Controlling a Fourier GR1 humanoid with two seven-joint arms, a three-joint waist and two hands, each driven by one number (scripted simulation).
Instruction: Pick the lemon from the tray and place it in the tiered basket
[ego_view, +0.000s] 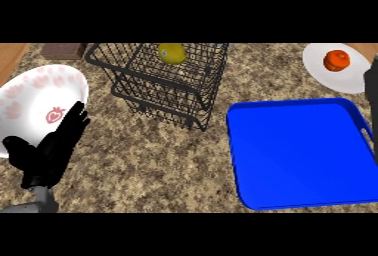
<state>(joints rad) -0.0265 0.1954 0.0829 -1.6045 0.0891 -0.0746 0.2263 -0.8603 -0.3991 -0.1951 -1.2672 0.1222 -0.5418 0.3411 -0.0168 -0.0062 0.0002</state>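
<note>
Lemon (172, 52) lies in basket (159, 95), ahead-right of the released left robot hand (55, 145). I cannot tell the state of the right robot hand (371, 75). Withdraw it clear of the wires.

The yellow oval lemon (171, 52) shows bright inside the black wire tiered basket (166, 92). The bright blue flat plastic tray (295, 155) is one even colour. The stone desk (170, 165) is mottled brown and beige. The round white plate (37, 90) bears pink hearts and strawberries. A plain white plate (317, 70) carries an orange-red fruit (337, 60). The left robot hand (55, 145) is black.
</note>
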